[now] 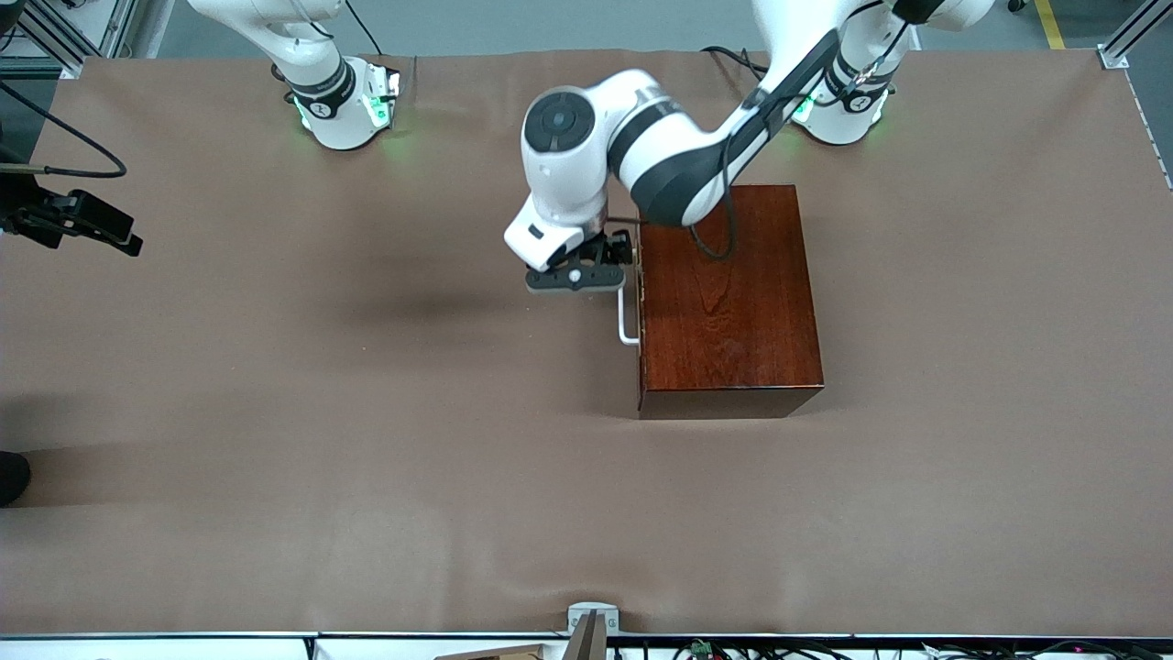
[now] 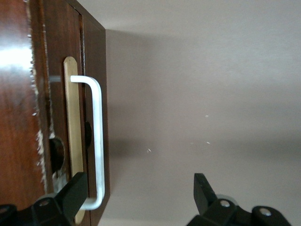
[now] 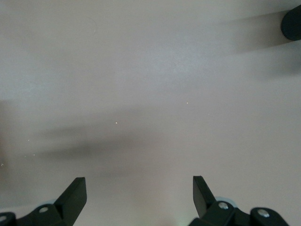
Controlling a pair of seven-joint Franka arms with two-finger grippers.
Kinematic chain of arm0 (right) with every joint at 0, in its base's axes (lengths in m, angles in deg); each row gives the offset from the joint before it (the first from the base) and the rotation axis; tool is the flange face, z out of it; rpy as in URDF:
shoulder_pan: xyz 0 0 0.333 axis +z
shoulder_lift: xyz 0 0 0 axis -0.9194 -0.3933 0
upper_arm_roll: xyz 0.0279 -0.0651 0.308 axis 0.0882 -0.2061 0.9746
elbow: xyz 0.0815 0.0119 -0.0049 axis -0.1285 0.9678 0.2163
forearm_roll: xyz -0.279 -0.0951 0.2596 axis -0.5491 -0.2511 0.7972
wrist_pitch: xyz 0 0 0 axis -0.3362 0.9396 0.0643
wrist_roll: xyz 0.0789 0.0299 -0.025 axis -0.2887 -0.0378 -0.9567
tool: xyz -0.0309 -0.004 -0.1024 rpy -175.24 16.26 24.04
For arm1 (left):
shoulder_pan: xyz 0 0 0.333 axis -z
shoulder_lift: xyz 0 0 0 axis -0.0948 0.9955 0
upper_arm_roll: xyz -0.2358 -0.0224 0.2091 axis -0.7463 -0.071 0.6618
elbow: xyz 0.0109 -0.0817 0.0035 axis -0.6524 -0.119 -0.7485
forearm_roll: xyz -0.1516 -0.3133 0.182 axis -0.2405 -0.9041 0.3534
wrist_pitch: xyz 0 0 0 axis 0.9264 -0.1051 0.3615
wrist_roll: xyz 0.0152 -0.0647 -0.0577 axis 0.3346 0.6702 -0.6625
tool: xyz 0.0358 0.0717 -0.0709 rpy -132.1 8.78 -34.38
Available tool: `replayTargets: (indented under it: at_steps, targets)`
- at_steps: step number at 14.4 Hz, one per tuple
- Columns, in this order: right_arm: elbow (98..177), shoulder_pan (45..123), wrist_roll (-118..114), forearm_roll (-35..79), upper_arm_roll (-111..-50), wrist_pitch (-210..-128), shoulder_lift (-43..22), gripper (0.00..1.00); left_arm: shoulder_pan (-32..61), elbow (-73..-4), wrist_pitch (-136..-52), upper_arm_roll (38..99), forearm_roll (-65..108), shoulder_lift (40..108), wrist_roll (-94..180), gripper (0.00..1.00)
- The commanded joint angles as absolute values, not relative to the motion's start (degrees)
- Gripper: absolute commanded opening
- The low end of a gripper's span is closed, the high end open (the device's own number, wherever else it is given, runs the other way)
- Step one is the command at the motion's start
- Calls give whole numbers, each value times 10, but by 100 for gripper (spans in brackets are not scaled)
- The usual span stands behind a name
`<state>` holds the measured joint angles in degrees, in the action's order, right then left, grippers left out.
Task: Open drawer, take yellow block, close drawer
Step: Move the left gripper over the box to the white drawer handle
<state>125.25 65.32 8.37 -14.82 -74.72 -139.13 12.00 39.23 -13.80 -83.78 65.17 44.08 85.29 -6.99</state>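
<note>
The dark reddish-brown wooden box (image 1: 724, 293) stands in the middle of the table with its drawer (image 2: 73, 141) shut; only a thin pale-wood strip of it shows. The white U-shaped handle (image 1: 626, 321) faces the right arm's end of the table. My left gripper (image 1: 586, 280) hangs open over the handle's end nearest the robots. In the left wrist view the handle (image 2: 97, 136) has its bend just inside one finger (image 2: 75, 190) of the left gripper (image 2: 138, 183). The yellow block is hidden. My right gripper (image 3: 138, 186) waits open over bare table.
Brown table cover (image 1: 367, 440) spreads all around the box. My black right gripper with a cable (image 1: 78, 220) hangs at the edge toward the right arm's end. A dark round object (image 3: 292, 21) shows in the right wrist view.
</note>
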Motion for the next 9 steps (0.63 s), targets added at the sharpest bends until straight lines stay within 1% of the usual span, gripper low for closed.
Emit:
replayTargets:
  at_steps: [1,9]
  targets:
    - [1242,645,88,-142,-742,-1389,115,100,402,-117,-836,666,453,878,-47,100]
    - [1242,644,88,-140,-742,-1393,115,100,402,-122,-828,667,457,904,-46,100]
